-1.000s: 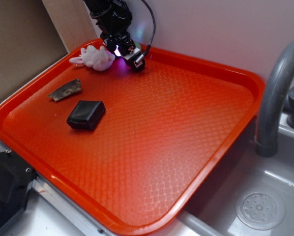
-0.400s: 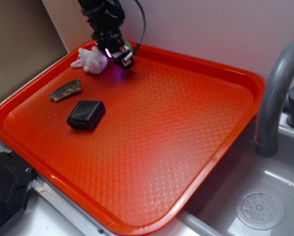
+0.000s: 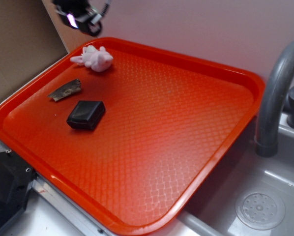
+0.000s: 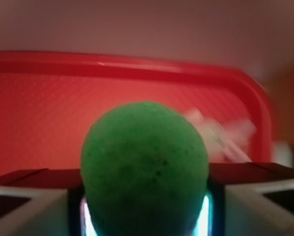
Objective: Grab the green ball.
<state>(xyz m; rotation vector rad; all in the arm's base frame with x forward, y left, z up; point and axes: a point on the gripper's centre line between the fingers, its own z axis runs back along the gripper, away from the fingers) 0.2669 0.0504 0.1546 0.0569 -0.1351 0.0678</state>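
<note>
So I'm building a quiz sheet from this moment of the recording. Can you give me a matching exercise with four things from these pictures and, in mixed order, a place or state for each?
Things:
1. green ball
2. pink plush toy
3. black block
4. brown flat scrap

Places or states:
A. on the tray, near its far rim
B. held between the fingers of the gripper, above the tray
C. lying between the toy and the block, on the tray's left side
D. nearest the camera of the three things on the tray

Pairs: 1-B, 2-A, 3-D, 4-C
</note>
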